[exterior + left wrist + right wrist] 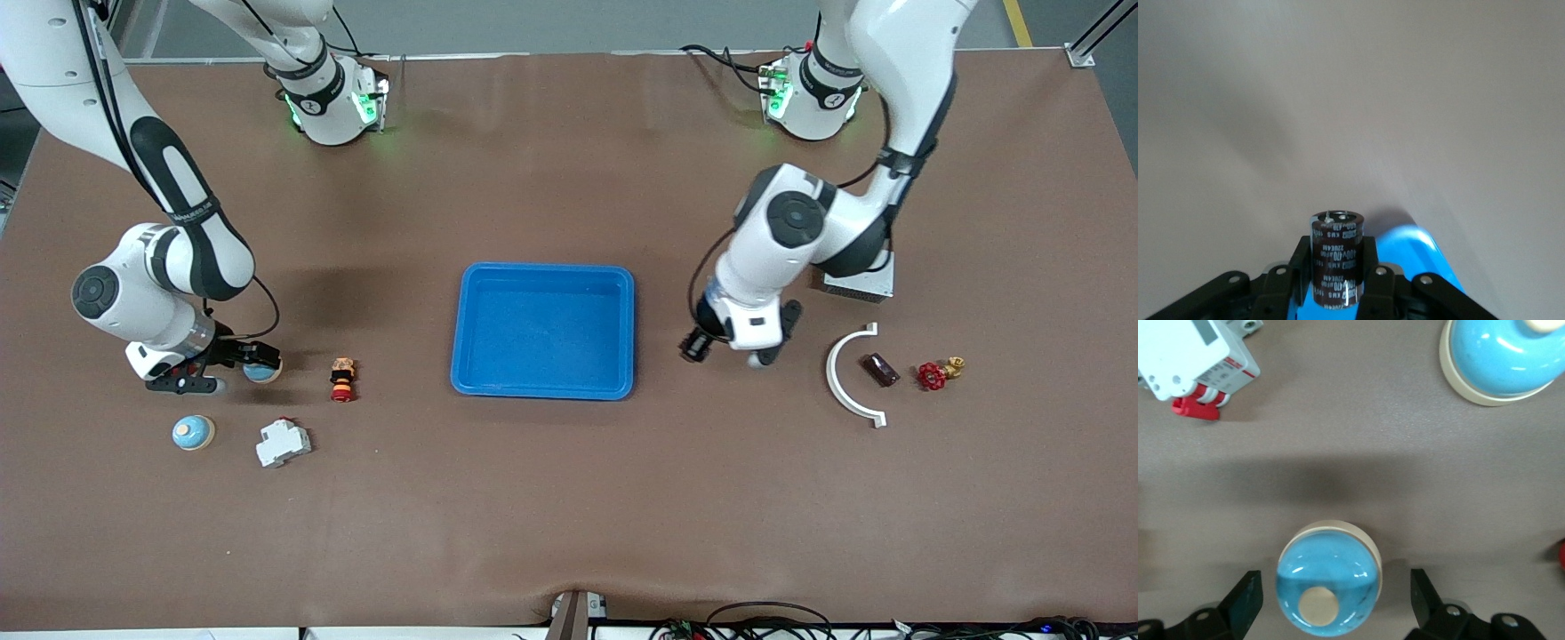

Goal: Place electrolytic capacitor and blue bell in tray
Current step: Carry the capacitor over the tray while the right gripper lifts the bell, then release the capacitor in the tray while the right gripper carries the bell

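Brown matting is covering the whole bench (569,516), and a bright-blue tray (543,388) is sitting at its middle with nothing lying inside it.

Toward the left arm's end of the bench from the tray, the left hand (722,348) is hanging in the air just beside the tray's short rim. Its fingers (1373,280) are pinching a dark brown electrolytic capacitor (1336,259), which is standing upright between them; the left wrist view is showing a corner of the tray just past it. Farther from the tray toward that same end, a white curved bracket (845,373), a small dark brown block (882,370) and a red-handled brass valve (938,373) are lying in a row, and a grey metal box (861,284) is resting near the arm's elbow.

Toward the right arm's end of the bench from the tray, the right hand (233,363) is reaching down low at the bench, its fingers (1245,603) spread wide on either side of a blue bell (1328,579) and not touching it. A second blue bell (193,432) and a white circuit breaker (283,442) are lying nearer to the front camera than the tray, and a small red and black push-button part (343,379) is standing between the right hand and the tray.
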`<state>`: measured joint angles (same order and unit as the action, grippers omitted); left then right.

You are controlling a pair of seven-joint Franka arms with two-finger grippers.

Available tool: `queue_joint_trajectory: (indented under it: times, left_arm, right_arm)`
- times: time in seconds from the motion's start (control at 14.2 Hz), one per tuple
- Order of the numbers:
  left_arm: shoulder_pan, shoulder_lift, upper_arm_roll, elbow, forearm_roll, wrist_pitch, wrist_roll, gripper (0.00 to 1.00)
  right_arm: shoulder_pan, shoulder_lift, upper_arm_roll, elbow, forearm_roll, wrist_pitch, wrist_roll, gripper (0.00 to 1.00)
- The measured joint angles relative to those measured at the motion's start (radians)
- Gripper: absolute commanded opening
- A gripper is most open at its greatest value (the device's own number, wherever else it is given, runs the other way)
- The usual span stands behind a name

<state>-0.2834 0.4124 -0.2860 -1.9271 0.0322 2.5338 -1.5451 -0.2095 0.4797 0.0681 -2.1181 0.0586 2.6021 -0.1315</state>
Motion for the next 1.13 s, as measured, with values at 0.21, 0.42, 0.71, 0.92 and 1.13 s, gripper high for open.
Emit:
queue_joint_trajectory:
  times: [0.21, 0.42, 0.71, 0.92, 1.13]
  left_arm:
    - [-0.104, 0.094, 0.001, 0.116, 0.0, -0.033, -0.169, 0.0]
    - [-0.181, 0.19, 0.006, 0.184, 0.001, -0.079, -0.233, 0.0]
    - [-0.233, 0.309, 0.008, 0.214, 0.001, -0.083, -0.312, 0.0]
    - [-0.248, 0.327, 0.012, 0.238, 0.002, -0.099, -0.336, 0.42]
    - [-0.247, 0.327, 0.022, 0.241, 0.003, -0.115, -0.336, 1.0]
  right_arm:
    - [0.024, -0.001, 0.0, 0.0, 0.0, 0.0, 0.015, 0.0]
    - [0.035, -0.006, 0.0, 0.0, 0.0, 0.0, 0.02, 0.0]
    - [0.057, -0.041, 0.001, 0.006, 0.0, -0.056, 0.043, 0.0]
    - [0.135, -0.167, 0.004, 0.04, 0.0, -0.284, 0.181, 0.0]
    - [0.237, -0.296, 0.009, 0.054, 0.001, -0.444, 0.37, 0.0]
